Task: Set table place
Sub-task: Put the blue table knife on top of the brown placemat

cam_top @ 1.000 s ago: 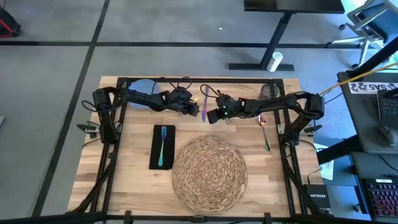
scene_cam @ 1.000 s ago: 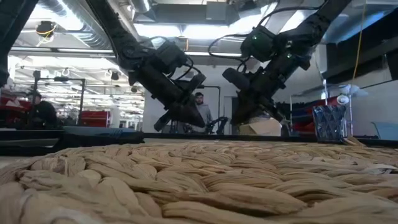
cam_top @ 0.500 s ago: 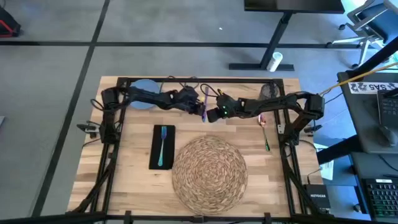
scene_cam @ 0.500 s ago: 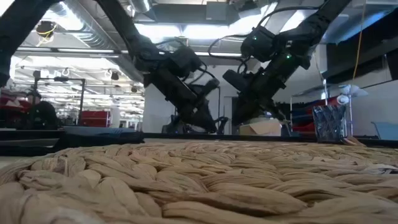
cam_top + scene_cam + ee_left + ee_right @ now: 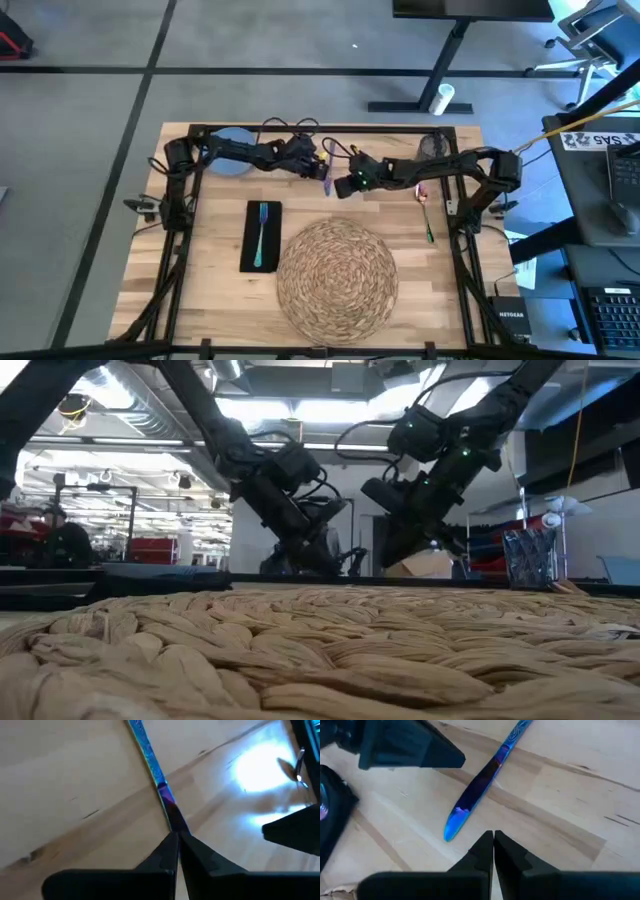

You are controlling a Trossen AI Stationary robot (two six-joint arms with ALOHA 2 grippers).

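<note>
A piece of colourful-handled cutlery (image 5: pixel 327 173), blue and purple, lies flat on the wooden table (image 5: pixel 215 290), back of centre. My left gripper (image 5: pixel 320 168) is shut, and in the left wrist view its tips (image 5: pixel 177 837) stand over the cutlery's dark middle (image 5: pixel 172 817). My right gripper (image 5: pixel 338 184) is also shut. It hovers beside the cutlery's wide blue end (image 5: pixel 452 827), apart from it. In the low view both grippers hang low at the back, the left (image 5: pixel 325 560) and the right (image 5: pixel 392 555). My left gripper's shut fingertips (image 5: pixel 167 847) come slanting down from the table's left at the cutlery's dark middle part (image 5: pixel 173 822). The fingers hide the spot, so I cannot tell whether they touch it. The cutlery lies flat on the table.
The straw placemat (image 5: pixel 337 275) lies front centre. A black napkin (image 5: pixel 249 245) with a teal fork (image 5: pixel 261 232) on it lies to the placemat's left. The pale blue plate (image 5: pixel 230 152) sits back left. A spoon (image 5: pixel 424 197) and a small cup (image 5: pixel 432 147) are at the right.
My left gripper has gone toward the table's right edge and down, ending low over the cutlery beside my right gripper. The cutlery has stayed flat where it was.
</note>
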